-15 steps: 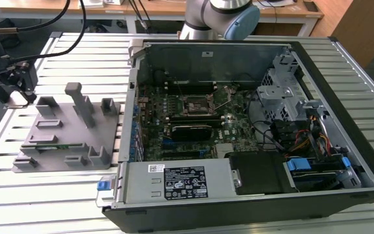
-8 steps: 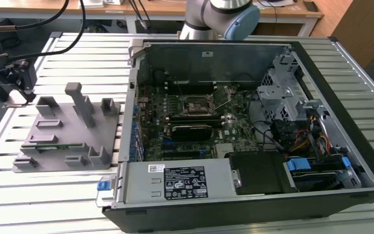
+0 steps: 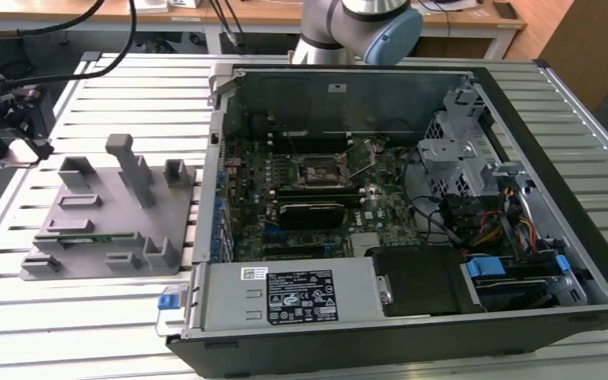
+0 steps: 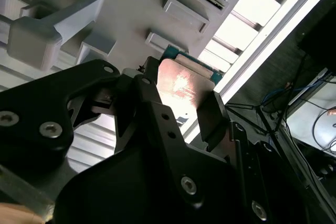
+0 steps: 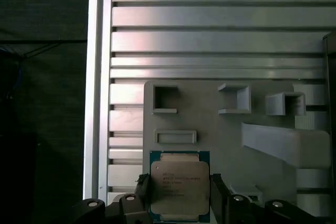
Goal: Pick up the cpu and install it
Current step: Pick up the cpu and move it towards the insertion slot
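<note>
The tool [image 4: 181, 90] is clenched on the cpu [image 5: 179, 184]. In both wrist views its two fingers [image 5: 217, 188] bear on opposite edges of the chip, silver top facing the cameras. The cpu sits over a corner of the grey fixture block [image 3: 104, 226] near the worktop [image 3: 93, 317] edge. It hangs clear of the block. It is well apart from the socket [image 3: 320, 168] on the board inside the open computer case [image 3: 218, 158]. Assessed risks follow. The hold is on thin edges only, so a slight slip could tilt the chip or let it drop onto the slatted worktop or over its edge. A tilted or rotated chip brought to the socket would seat badly and could damage the contacts. The socket lies deep between the case walls and the drive cage [image 3: 457, 154], so the bulky tool body could foul them.
</note>
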Robot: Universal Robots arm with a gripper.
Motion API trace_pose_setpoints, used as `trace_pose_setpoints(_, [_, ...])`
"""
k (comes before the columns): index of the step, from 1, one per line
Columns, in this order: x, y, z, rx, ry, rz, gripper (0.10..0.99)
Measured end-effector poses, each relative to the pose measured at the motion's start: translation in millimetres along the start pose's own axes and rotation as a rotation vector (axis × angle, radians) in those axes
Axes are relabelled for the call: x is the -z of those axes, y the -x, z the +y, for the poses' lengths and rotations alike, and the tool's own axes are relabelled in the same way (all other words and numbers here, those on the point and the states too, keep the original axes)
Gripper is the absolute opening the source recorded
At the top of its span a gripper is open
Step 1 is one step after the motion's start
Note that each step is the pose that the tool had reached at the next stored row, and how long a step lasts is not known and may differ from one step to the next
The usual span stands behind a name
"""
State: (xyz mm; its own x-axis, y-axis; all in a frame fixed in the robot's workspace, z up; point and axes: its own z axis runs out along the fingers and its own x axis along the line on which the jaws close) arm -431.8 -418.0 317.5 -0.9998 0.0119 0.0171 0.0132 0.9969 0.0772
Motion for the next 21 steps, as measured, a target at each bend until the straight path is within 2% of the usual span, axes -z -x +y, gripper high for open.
trace_pose_setpoints(9, [33.9, -0.7, 5.0, 0.000, 0.000, 0.0000, 0.541])
trace_pose_setpoints(18, [73.8, -1.3, 10.7, 0.000, 0.000, 0.0000, 0.541])
trace_pose_setpoints(20, [79.5, -1.4, 12.0, 0.000, 0.000, 0.0000, 0.541])
trace_pose_setpoints(21, [79.6, -1.1, 12.5, 0.000, 0.000, -0.0002, 0.541])
